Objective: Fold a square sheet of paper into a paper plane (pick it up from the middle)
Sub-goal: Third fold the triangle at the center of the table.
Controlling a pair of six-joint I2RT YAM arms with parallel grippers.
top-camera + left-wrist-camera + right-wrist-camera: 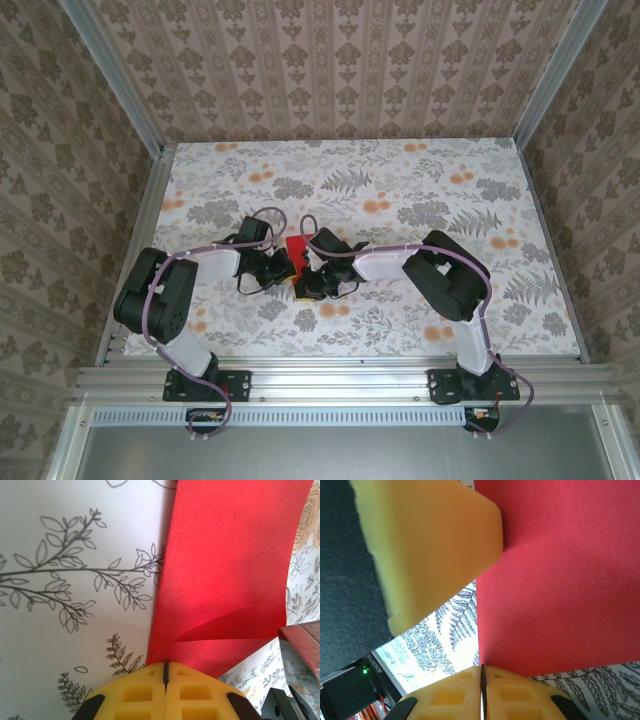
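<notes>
The red square sheet of paper (297, 249) is held above the middle of the floral table between both grippers. In the left wrist view the sheet of paper (230, 565) rises from my left gripper (165, 668), whose yellow jaws are shut on its bent, overlapping layers. My right gripper (482, 670) is slightly open at the sheet's lower edge, and the flat red sheet (560, 580) stretches away from it. The left gripper's yellow finger (430, 540) presses the sheet's far side. From above, the left gripper (283, 264) and right gripper (306, 274) almost touch.
The floral tablecloth (420, 190) covers the table, with open room behind and to both sides of the grippers. Aluminium rails (340, 375) edge the front. Patterned walls (330, 60) close in the back and sides. Part of the right arm (300, 640) sits close beside the left gripper.
</notes>
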